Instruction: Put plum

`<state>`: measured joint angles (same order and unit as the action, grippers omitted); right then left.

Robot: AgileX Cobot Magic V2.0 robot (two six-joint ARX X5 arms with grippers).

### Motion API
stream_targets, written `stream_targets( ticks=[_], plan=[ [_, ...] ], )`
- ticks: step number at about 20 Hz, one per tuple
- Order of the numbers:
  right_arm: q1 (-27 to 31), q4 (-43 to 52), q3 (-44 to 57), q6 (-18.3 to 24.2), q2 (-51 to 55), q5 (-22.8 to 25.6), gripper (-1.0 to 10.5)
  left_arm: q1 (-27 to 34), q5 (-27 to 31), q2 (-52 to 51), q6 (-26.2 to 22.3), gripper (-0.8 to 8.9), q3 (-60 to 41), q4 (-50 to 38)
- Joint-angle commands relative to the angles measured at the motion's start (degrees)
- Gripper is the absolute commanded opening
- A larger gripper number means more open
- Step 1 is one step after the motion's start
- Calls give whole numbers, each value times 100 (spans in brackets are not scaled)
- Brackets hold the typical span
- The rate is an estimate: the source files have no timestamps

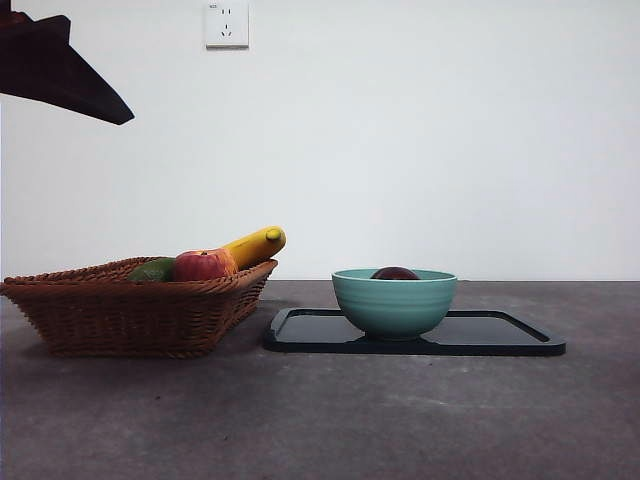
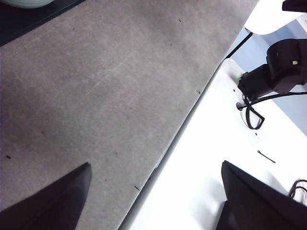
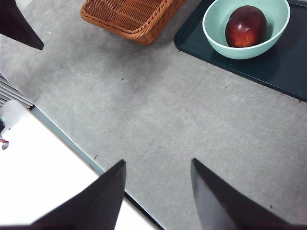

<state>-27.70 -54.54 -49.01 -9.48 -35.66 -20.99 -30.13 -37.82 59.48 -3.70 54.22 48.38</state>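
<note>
The plum (image 3: pixel 246 26) sits inside the teal bowl (image 1: pixel 394 301), which stands on the dark tray (image 1: pixel 510 340) beside the wicker basket (image 1: pixel 130 315) of other fruit. Both arms hang well back near the worktop's (image 1: pixel 320 420) front edge: the right gripper (image 3: pixel 156 179), fingers spread and empty, has the bowl and plum ahead of it, while the left gripper (image 2: pixel 153 191), also spread and empty, shows only a sliver of bowl. The placing has not begun; of the 2, the right arm seems better faced toward the round plum.

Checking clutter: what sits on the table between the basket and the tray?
Nothing; only bare grey table separates the basket from the tray, as the front view shows.
</note>
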Motion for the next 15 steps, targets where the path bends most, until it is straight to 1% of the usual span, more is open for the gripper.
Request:
stream_targets(
  ticks=[1, 6, 9, 12, 14, 15],
  plan=[
    [-35, 48, -7, -66, -17, -17, 216, -37, -35, 20, -9, 433, 57, -35],
    [-35, 48, -7, -76, -17, -17, 216, -37, -37, 20, -4, 433, 57, -35],
    [-35, 48, -7, -90, -17, -17, 216, -37, -35, 20, 101, 432, 57, -48],
    [-35, 48, -7, -103, -17, -15, 216, -85, -28, 22, 413, 432, 61, -420],
    [-35, 48, -7, -103, -17, -15, 216, -160, 153, 50, 669, 434, 116, -916],
    [-35, 48, -7, -103, -17, -17, 216, -205, 369, 107, 798, 433, 219, -1110]
  ],
)
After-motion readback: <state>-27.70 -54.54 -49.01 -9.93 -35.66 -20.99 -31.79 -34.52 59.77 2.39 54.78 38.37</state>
